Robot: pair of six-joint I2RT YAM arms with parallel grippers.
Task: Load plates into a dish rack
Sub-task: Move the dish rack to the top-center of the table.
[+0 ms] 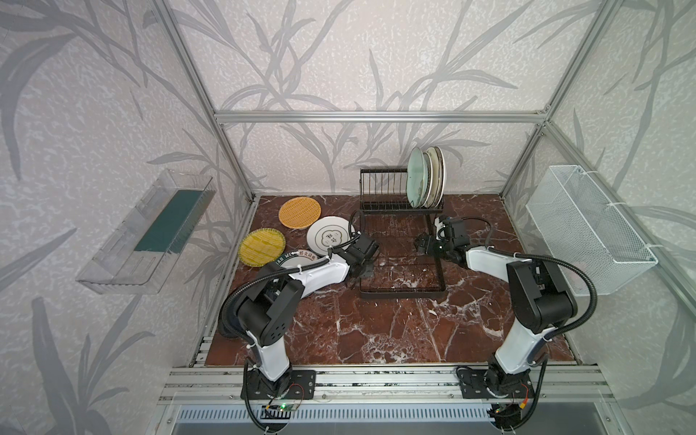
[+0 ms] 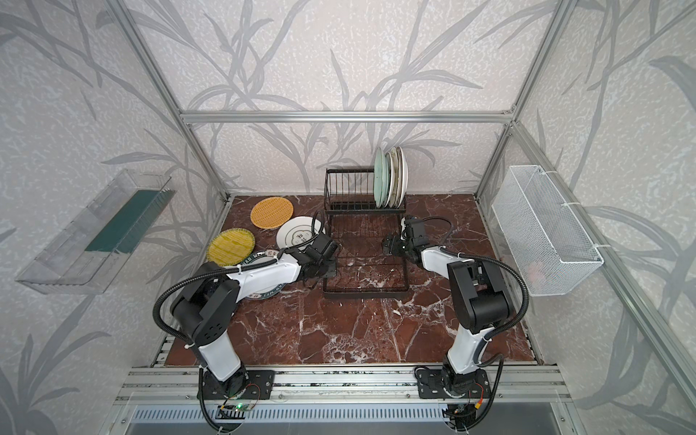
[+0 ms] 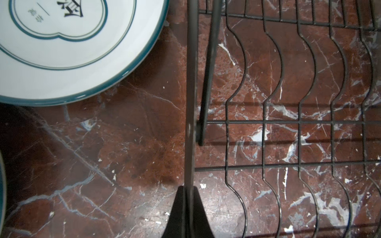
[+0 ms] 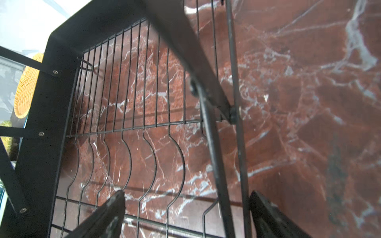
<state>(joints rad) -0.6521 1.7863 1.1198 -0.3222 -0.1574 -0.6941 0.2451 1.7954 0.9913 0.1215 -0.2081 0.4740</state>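
**Rack gripped at one side rail.** The left gripper (image 3: 187, 191) is clamping, jaws together, on the left rail of the rack (image 1: 382, 190). The right gripper (image 4: 186, 193) is hanging over the right rail with its jaws apart. That rail and a slanted strut are lying between the jaws, and nothing is being gripped.

**Hazards (judged).**
- With only one side held, any pull is likely to be swinging the rack about that grip rather than sliding it straight.
- The loaded plates (image 1: 425, 177) are standing on edge at the far right end, so a jerk or tilt risks toppling them or knocking them together.
- The thin rail may be slipping between the pads under load.
- A push leftward would be driving the frame into the emblem plate (image 1: 331, 235), which is lying just beside the left rail.
- If the right jaws close, they may be catching the strut together with the rail.

**Rack.** It is black wire and is standing at the far centre of the table (image 1: 376, 331). An upright row of slot bars is rising at its far end, and a flat grid tray of wavy wires is reaching toward the near side. The left slots are sitting empty.

**Unloaded plates.** These are lying flat on the left of the table:
- an orange plate (image 1: 300, 213), farthest
- a yellow plate (image 1: 262, 247), nearer
- a lettered plate (image 1: 301, 257), lying partly under the left arm
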